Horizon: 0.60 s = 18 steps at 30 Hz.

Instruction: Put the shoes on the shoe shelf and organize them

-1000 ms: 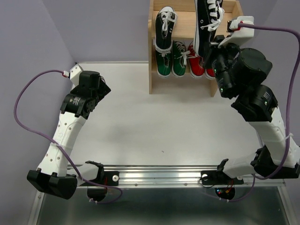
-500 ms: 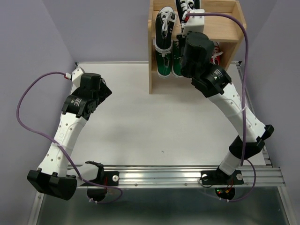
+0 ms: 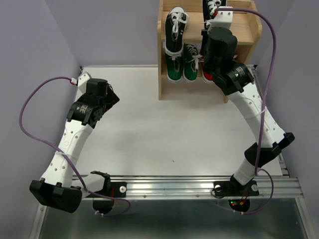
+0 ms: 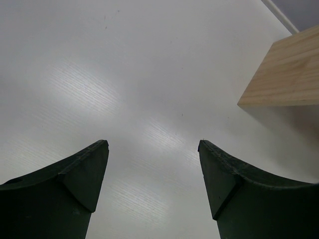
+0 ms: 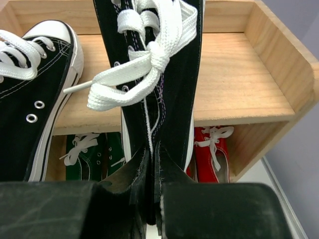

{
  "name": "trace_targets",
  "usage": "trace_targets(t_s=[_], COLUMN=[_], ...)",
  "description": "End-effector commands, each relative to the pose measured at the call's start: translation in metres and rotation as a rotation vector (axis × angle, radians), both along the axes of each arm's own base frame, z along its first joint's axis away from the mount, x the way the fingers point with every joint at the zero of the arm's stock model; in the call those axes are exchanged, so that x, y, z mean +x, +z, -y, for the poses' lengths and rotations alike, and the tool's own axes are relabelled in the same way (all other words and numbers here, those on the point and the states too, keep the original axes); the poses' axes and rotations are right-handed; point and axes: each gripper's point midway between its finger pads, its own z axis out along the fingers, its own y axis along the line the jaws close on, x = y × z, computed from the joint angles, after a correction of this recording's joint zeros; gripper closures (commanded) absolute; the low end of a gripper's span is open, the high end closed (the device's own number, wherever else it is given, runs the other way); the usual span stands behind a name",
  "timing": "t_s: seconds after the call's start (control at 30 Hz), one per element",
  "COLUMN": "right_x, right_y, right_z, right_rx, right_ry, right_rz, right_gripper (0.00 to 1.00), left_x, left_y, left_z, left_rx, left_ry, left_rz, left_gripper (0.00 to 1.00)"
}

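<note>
Your right arm has swung back to the right across the shelf front since half a second ago, carrying its load with it; your left arm has not shifted.

You are on the last placement. The right tool (image 5: 152, 167) is pressed together on the heel edge of a black shoe (image 5: 159, 94), pinching the canvas so the shoe stretches away from the wrist with its laces facing the camera. It hangs over the upper tier of the shoe shelf (image 5: 239, 74), just right of the other black shoe (image 5: 35, 94), which already stands on that board. Whether the sole touches the wood yet cannot be told. Below, the green pair (image 3: 182, 67) sits on the lower tier, and a red shoe (image 5: 212, 149) shows to its right; the arm hides most of that corner from above. No shoe lies on the worktop (image 3: 149, 124).

The left tool (image 4: 152, 147) hangs spread wide above bare worktop near the shelf's side panel, holding nothing.

Your next move, as I judge it, is to tip the held shoe sole-down onto the free half of the upper board, square it with its mate, leave a small gap so you do not knock that one, then spread the tool and back straight out clear of the laces.

No brand, label or lettering is readable on the shoes, shelf or arms.
</note>
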Motion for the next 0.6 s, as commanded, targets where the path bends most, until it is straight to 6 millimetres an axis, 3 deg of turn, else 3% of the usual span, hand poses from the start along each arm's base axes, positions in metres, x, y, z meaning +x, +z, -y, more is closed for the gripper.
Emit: trace_targets(t_s=[0.0, 0.03, 0.1, 0.27, 0.57], right_x=[0.005, 0.006, 0.015, 0.027, 0.034], right_y=[0.039, 0.046, 0.033, 0.028, 0.024], right_z=[0.005, 0.006, 0.0, 0.006, -0.005], right_rx=[0.156, 0.185, 0.18, 0.208, 0.211], right_ry=[0.073, 0.082, 0.108, 0.13, 0.184], right_rz=[0.108, 0.118, 0.075, 0.052, 0.029], right_gripper=[0.99, 0.99, 0.99, 0.99, 0.99], left_x=[0.0, -0.001, -0.002, -0.004, -0.004], left_y=[0.008, 0.008, 0.009, 0.01, 0.004], left_z=[-0.005, -0.005, -0.007, -0.007, -0.005], left_rx=[0.022, 0.024, 0.028, 0.026, 0.014], left_ry=[-0.005, -0.006, -0.001, -0.006, -0.009], left_rz=[0.035, 0.037, 0.039, 0.043, 0.036], left_gripper=[0.16, 0.16, 0.16, 0.16, 0.16])
